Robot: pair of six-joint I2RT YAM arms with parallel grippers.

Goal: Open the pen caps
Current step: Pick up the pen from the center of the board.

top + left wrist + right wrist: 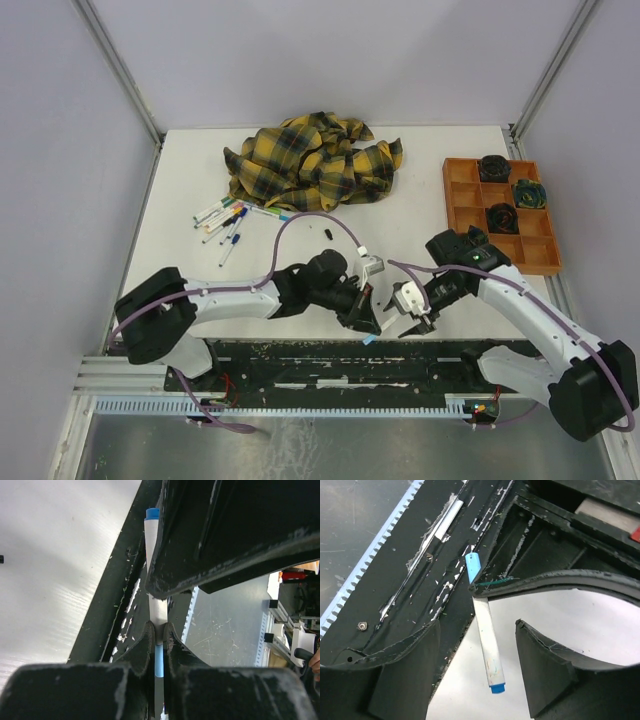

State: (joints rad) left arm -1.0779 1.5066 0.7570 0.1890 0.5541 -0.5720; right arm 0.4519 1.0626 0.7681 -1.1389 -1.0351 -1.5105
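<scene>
Between the fingers (143, 642) of my left gripper (159, 630): one pen (159, 611), its white barrel pinched from both sides. The pads are clenched tight on it and I see no gap. The pen runs lengthways out past the fingertips. Its far tip is dark blue, and a light blue cap (159, 662) lies on the wrist side of the pads. As far as I can see, the cap is seated on the barrel.

Right gripper (477, 623): fingers (412, 667) released and spread wide. The same pen lies in the gap between them, clear of both pads. In the right wrist view the dark blue tip points back toward the wrist. The cap lies out beyond the fingertips, over the black base plate (330, 360). One left finger crosses the barrel just short of the cap.

Top view: the two grippers meet nose to nose, low over the near edge of the table (420, 160), between the arm bases.

Well beyond the left fingers: loose pens (225, 218) scattered on the white surface, just beside a bunched plaid cloth (315, 165). A small black piece (328, 232) lies alone between that scatter and the fingertips. It is too small for me to tell what it is.

Well beyond the right fingers: an orange tray (466, 192) with compartments. Three of them hold dark round things (500, 217) that I can't identify.
</scene>
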